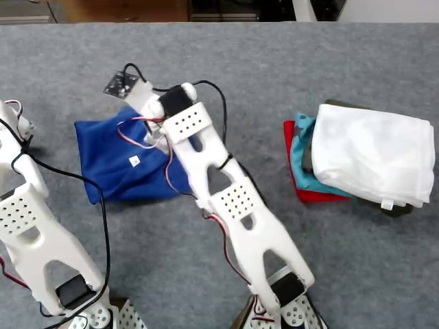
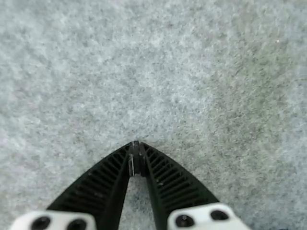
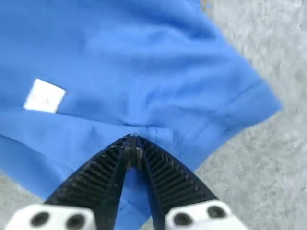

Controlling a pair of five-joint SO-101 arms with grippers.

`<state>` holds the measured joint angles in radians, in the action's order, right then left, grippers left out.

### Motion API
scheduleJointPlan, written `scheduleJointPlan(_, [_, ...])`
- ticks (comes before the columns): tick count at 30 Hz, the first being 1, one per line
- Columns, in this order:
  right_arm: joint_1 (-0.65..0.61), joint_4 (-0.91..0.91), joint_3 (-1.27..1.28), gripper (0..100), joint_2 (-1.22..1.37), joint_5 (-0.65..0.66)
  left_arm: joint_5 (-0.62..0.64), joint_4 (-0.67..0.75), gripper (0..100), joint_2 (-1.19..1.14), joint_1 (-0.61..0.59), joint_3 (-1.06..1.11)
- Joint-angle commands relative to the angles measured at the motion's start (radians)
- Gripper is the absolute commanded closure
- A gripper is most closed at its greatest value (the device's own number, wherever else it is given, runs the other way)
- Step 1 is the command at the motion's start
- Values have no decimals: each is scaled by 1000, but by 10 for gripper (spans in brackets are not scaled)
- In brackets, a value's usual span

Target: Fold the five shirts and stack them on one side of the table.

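Status: four shirts are stacked at the table's right side. Red shirt at the bottom, teal shirt on it, a dark shirt peeking out under the white shirt on top.

The blue shirt is the last one. It lies left of centre, well apart from the stack, as a roughly rectangular bundle with its long axis running left-right across the table.

Right gripper sits directly over the blue shirt near one edge, jaws closed with tips touching. We can't tell whether any cloth is pinched between them.

Left gripper hangs over bare grey felt at the far left, also closed and holding nothing.

Key relation: the stack lies to the right of the blue shirt, on the right arm's side. The right arm is already on the shirt and nearer to the stack. We judge the carry is its job, moving along the shirt's long axis towards the white shirt.

Risk, as we see it: a one-point grip may let the fold fall open on the way.

Labels: a small white tag on the blue shirt, no print we can make out.
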<state>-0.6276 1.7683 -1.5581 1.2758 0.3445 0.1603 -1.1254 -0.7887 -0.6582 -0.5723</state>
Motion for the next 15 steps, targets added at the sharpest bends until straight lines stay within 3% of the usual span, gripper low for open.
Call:
scheduleJointPlan(1, [38,20,38,994,-35,-6,3,11,980,12,9,-37])
scheduleJointPlan(15, [44,20,591,994,-410,-5,3,12,980,12,9,-37])
